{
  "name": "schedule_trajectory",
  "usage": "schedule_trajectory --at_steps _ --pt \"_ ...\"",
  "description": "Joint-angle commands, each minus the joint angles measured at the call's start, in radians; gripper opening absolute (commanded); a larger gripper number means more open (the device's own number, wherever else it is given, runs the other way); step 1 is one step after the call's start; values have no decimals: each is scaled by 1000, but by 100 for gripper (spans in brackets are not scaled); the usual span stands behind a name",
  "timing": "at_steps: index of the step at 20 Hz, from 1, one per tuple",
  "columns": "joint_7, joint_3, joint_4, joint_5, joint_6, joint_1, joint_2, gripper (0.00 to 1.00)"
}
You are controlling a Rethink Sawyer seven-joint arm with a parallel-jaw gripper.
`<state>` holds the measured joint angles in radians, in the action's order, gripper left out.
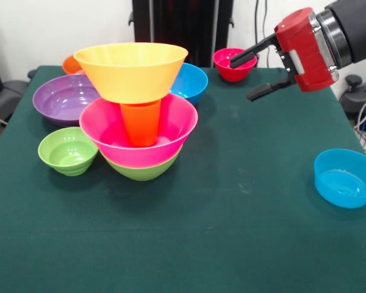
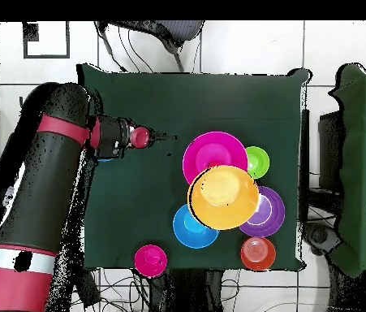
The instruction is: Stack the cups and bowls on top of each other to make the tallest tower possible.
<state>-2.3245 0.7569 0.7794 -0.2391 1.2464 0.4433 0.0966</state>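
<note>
Bowls stood crowded round the tower (image 1: 140,122) on the green worktop (image 1: 232,201); the tower itself had a green bowl (image 1: 143,169) lowest, a large pink bowl (image 1: 165,137) nested in it, an orange cup (image 1: 140,122) standing upright inside the pink bowl, and a large yellow bowl (image 1: 131,70) resting on the cup's rim, tilted a little. In the front view, a small green bowl (image 1: 68,150) sat just beside the tower's base on its left; a purple bowl (image 1: 64,97) lay behind that, near the tower; a small orange bowl (image 1: 71,63) showed only as a sliver behind the large yellow bowl; a blue bowl (image 1: 192,82) sat just behind the tower on its right, partly hidden by it; a small red bowl (image 1: 235,64) stood farther right of the tower, near the worktop's far edge; a second blue bowl (image 1: 344,178) lay well apart from the tower, close to the worktop's right edge. The gripper (image 1: 253,76), on the red and black arm (image 1: 329,36), hung above the worktop well to the right of the tower; its jaws were spread and empty, one black finger crossing in front of the red bowl.
</note>
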Motion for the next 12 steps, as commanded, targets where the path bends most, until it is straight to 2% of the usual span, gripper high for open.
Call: schedule_trajectory --at_steps 1,4,12 --pt "338 -130 -32 -52 75 -40 -9 100" --pt "396 -122 -55 -71 106 -47 -10 100" --pt "389 -137 -19 -66 41 -63 17 100"
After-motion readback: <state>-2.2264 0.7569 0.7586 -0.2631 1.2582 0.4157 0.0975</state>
